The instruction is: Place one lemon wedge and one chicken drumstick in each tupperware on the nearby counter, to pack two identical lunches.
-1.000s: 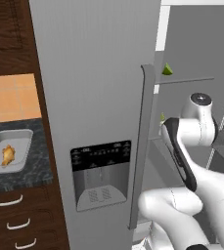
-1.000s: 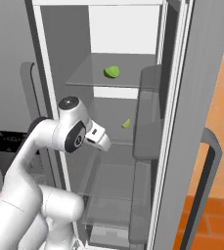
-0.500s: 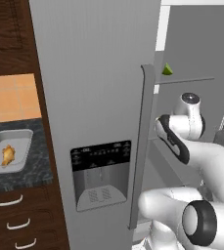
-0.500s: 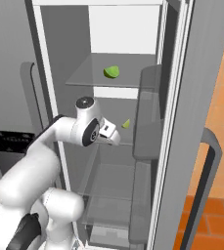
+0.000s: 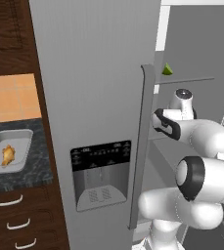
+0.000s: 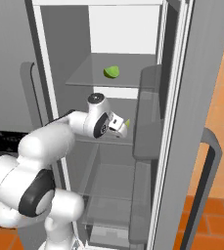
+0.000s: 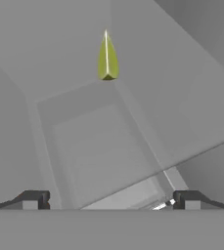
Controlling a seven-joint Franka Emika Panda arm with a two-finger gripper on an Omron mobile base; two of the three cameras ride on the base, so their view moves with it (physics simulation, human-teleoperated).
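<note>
My gripper reaches into the open fridge at the middle shelf, jaws open and empty. Just past its tips lies a small yellow-green lemon wedge. In the hand view that lemon wedge stands ahead and above the spread fingertips, not touching them. A second lemon wedge rests on the glass shelf above. On the black counter at the left sits a grey tupperware with a chicken drumstick in it.
The grey fridge door with its dispenser panel and long handle stands between the counter and the open compartment. The open right door's bins hang close beside the hand. Dark drawers sit under the counter.
The arm has stretched forward, carrying the hand deeper into the fridge and up to the wedge on the middle shelf. The jaws have stayed open.
</note>
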